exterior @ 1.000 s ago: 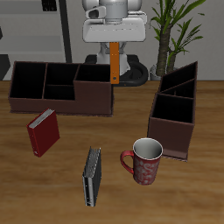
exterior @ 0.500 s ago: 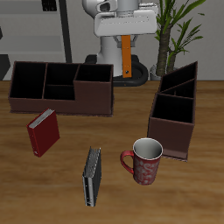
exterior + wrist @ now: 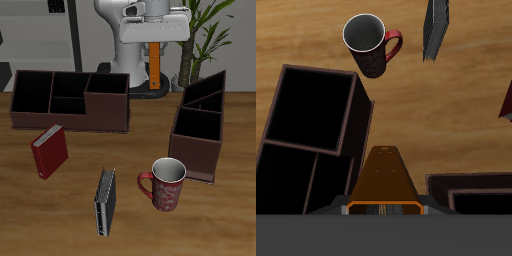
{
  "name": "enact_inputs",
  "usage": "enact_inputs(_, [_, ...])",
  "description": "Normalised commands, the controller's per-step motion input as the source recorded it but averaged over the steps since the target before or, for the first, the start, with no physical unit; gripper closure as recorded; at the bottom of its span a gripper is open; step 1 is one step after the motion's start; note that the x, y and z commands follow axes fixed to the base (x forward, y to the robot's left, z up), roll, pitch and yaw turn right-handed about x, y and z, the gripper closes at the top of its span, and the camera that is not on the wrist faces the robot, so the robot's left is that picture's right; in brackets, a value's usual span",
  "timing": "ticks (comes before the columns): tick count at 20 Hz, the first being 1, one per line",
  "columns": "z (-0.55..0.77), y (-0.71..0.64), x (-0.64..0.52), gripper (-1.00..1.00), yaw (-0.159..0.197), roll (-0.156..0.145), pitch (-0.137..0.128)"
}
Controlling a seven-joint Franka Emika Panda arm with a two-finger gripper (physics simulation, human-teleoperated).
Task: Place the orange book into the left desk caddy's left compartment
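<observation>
The orange book hangs upright in the air above the table's back edge, with my gripper shut on its top end. It is level with the gap between the two caddies. The left desk caddy is the maroon box seen short-end-on, and its left compartment is the tall sloping section at the far end. In the wrist view the orange book reaches down from my gripper, beside the left desk caddy, whose dark sections lie open below.
A second maroon caddy stands broadside at the back. A dark-red book stands in front of it. A dark grey book and a red patterned mug sit near the front edge. A plant rises behind the left caddy.
My gripper has carried the orange book sideways along the back of the table toward the left desk caddy, and slightly higher. Nothing on the table has moved.
</observation>
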Motion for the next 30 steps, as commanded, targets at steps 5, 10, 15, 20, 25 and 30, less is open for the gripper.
enact_inputs(5, [-0.01, 0.33, -0.33, 1.0, 0.0, 0.039, -0.036])
enact_inputs(10, [-0.03, 0.3, -0.26, 1.0, -0.018, 0.016, -0.008])
enact_inputs(15, [-0.01, 0.22, -0.28, 1.0, 0.001, 0.024, -0.029])
enact_inputs(20, [-0.07, 0.12, -0.23, 1.0, -0.029, 0.03, 0.009])
enact_inputs(25, [-0.14, 0.15, -0.3, 1.0, -0.014, 0.046, 0.023])
enact_inputs(30, [-0.08, 0.14, -0.24, 1.0, -0.014, 0.05, 0.01])
